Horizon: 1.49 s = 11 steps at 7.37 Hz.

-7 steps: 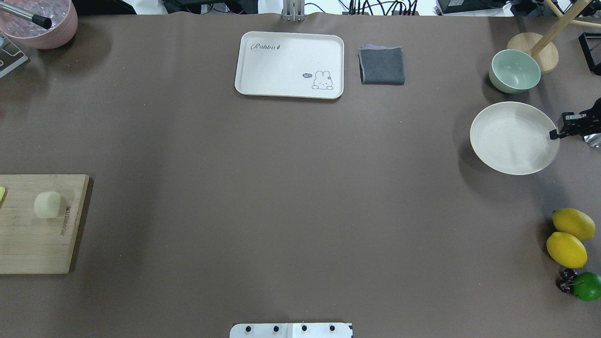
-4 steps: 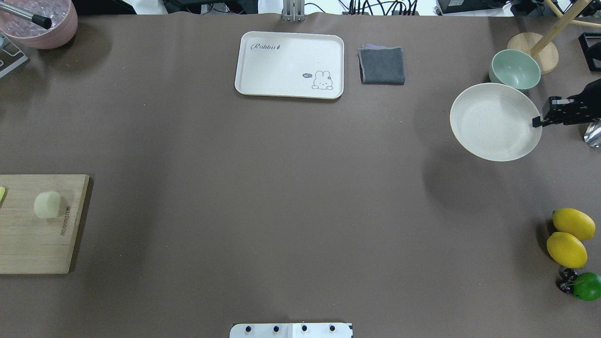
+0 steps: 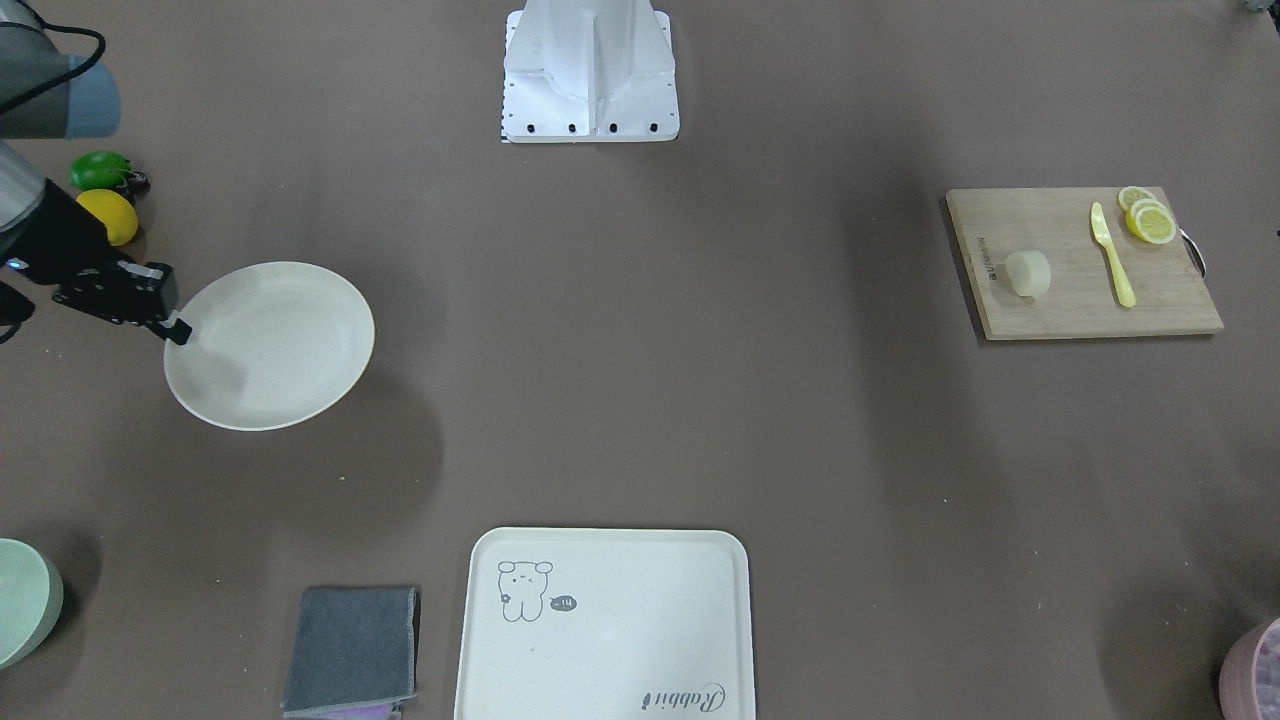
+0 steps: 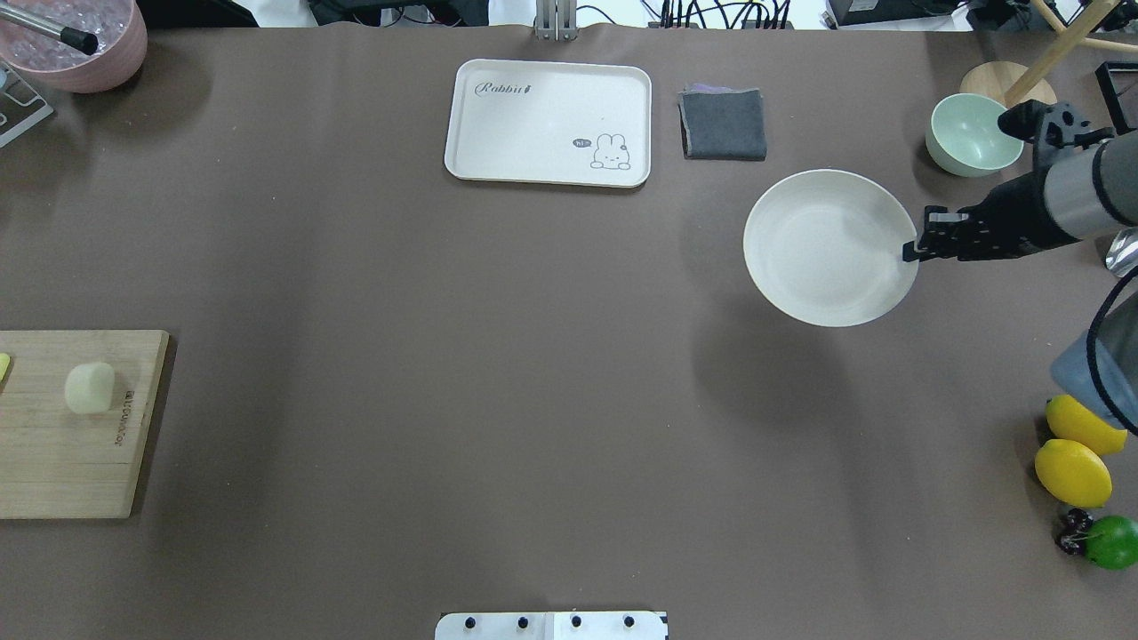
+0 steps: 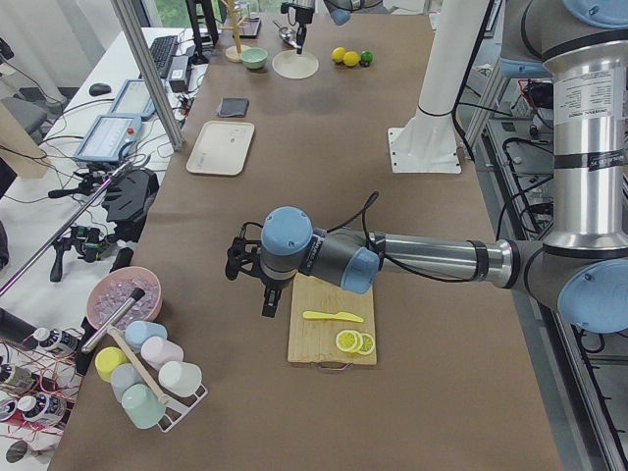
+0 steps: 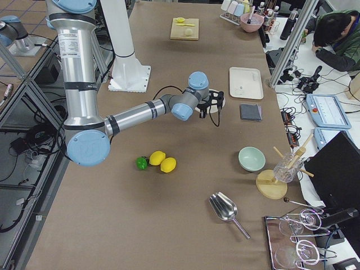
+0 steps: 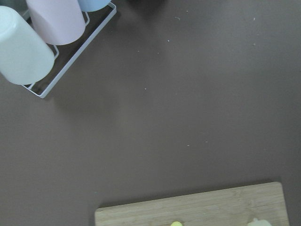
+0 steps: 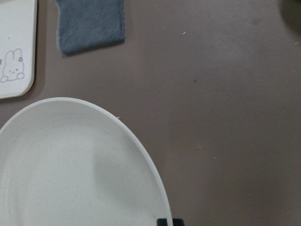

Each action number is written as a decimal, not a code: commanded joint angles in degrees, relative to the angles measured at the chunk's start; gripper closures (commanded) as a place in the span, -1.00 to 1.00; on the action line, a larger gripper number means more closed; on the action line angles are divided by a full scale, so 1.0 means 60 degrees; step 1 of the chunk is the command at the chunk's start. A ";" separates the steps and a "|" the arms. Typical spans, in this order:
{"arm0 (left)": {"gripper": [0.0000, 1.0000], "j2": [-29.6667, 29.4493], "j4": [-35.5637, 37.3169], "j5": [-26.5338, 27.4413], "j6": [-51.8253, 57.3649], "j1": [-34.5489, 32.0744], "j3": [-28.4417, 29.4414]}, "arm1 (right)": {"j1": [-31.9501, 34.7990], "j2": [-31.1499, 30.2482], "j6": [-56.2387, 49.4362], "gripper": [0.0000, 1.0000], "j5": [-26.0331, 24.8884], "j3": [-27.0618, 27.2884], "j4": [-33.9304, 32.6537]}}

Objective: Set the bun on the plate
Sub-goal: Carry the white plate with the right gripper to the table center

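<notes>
The bun (image 4: 89, 388) sits on the wooden cutting board (image 4: 53, 462), far across the table from the right gripper (image 4: 909, 252) — which pinches the rim of the plate (image 4: 822, 249), held clear of the table. The left gripper (image 5: 269, 302) hangs beside the board; parted or closed, I cannot tell.

Two markings on the tray (image 4: 551, 120), at the middle of the table's far edge from the robot, are legible to you. The word "Rabbit" (image 4: 503, 88) stands in script lettering in one corner. In the diagonally opposite corner, a small dark speech bubble (image 4: 582, 142) beside the rabbit drawing (image 4: 611, 152) reads "hi~". The cutting board (image 4: 53, 462) at the table's left edge carries a line of dark lettering (image 4: 122, 416) along one short side, too small for you to read.
</notes>
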 commanded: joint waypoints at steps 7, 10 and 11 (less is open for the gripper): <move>-0.96 0.0068 -0.3518 0.3301 -0.4674 0.3536 -0.0058 | -0.4555 0.3491 0.3286 1.00 -0.4139 -0.0087 -0.2685; -0.96 0.0140 -0.3548 0.3319 -0.4677 0.3833 -0.0043 | -0.4542 0.4461 0.3272 1.00 -0.4124 -0.1464 -0.2627; -0.96 0.0184 -0.3548 0.3319 -0.4822 0.3993 -0.0043 | -0.4499 0.4593 0.3271 1.00 -0.4124 -0.1670 -0.2627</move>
